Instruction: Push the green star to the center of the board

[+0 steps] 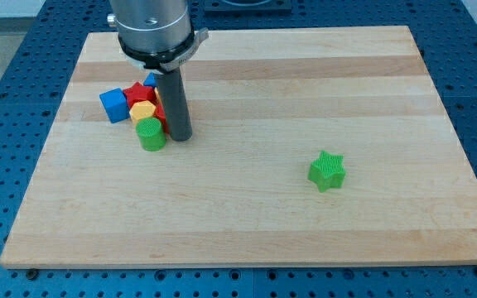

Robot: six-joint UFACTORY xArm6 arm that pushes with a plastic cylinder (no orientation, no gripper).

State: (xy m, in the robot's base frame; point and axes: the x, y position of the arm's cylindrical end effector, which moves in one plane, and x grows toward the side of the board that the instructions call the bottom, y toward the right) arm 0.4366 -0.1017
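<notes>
The green star (327,170) lies alone on the wooden board (255,223), to the right of the middle and a little toward the view's bottom. My tip (180,136) rests on the board at the left, far from the star. It stands just right of a green cylinder (150,134) and close to a cluster of blocks.
The cluster at the upper left holds a blue cube (114,105), a red block (142,93), a yellow block (143,111) and a small blue block (151,79) partly hidden behind the rod. The board lies on a blue perforated table (7,124).
</notes>
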